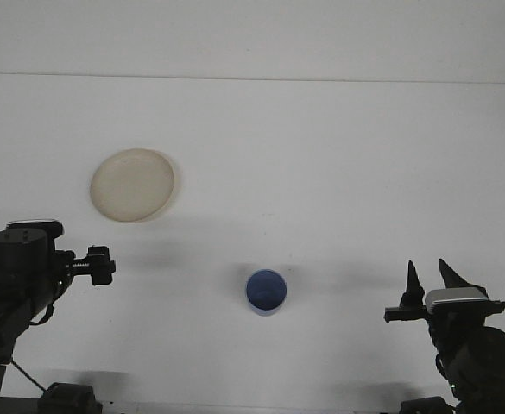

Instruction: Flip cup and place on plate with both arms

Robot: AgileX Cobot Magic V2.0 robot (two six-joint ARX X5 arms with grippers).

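the right gripper (431, 273) sits low at the right edge, its two fingers pointing up and standing apart with nothing between them. the left gripper (102, 265) points toward the middle of the table (338, 172); i cannot tell whether it is parted or together. both are well apart from the blue cup (266, 291), which stands between them near the front edge. the cream plate (133, 185) lies further back on the left, bare. the risk i see: a light cup could skid or tip if one finger touches its wall first, and the handover between arms could drop it short of the plate
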